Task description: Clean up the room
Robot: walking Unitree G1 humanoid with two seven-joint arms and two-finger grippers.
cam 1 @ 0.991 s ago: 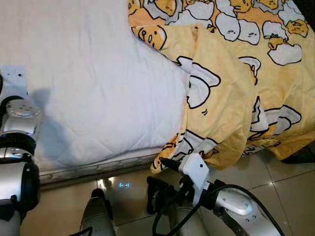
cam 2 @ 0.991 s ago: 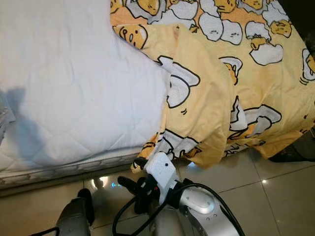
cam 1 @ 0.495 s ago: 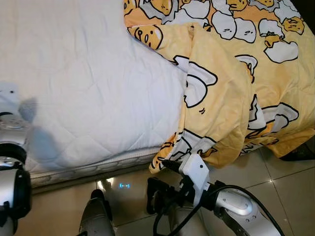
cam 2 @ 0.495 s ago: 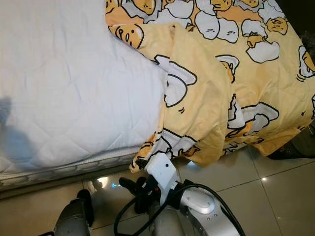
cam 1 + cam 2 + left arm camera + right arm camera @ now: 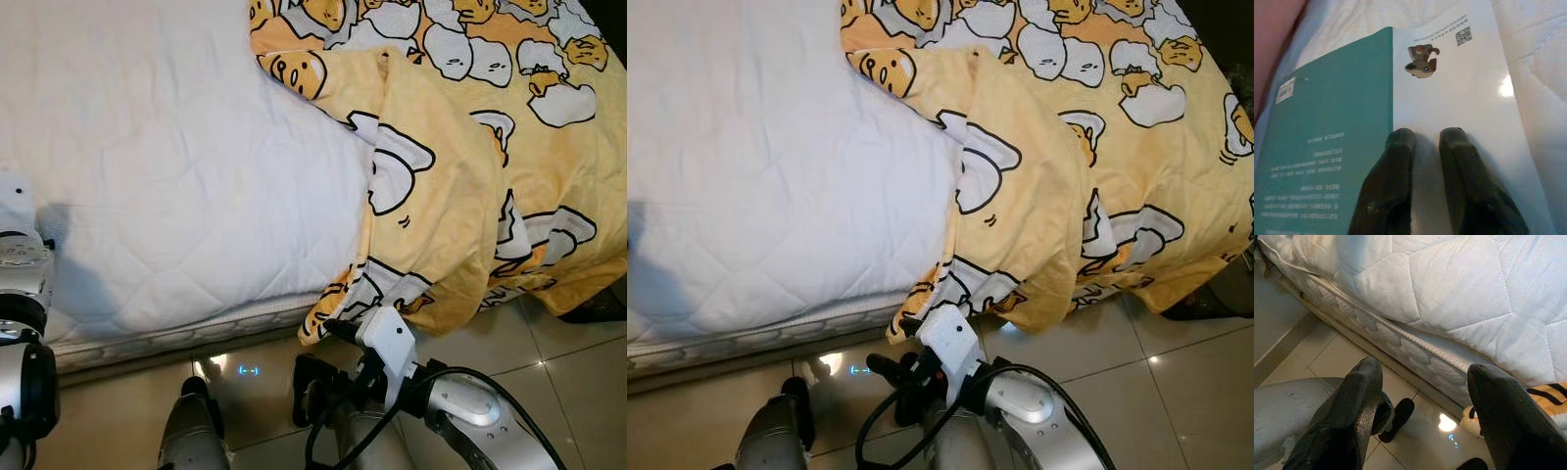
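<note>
White quilted mattress filled the view's left; a yellow cartoon-print blanket covered its right part and hung over the edge to the tiled floor. A teal-and-white book lay on the mattress under the left gripper, fingers nearly together, tips resting on its cover. Right gripper hung low beside the bed edge, fingers spread wide, empty.
</note>
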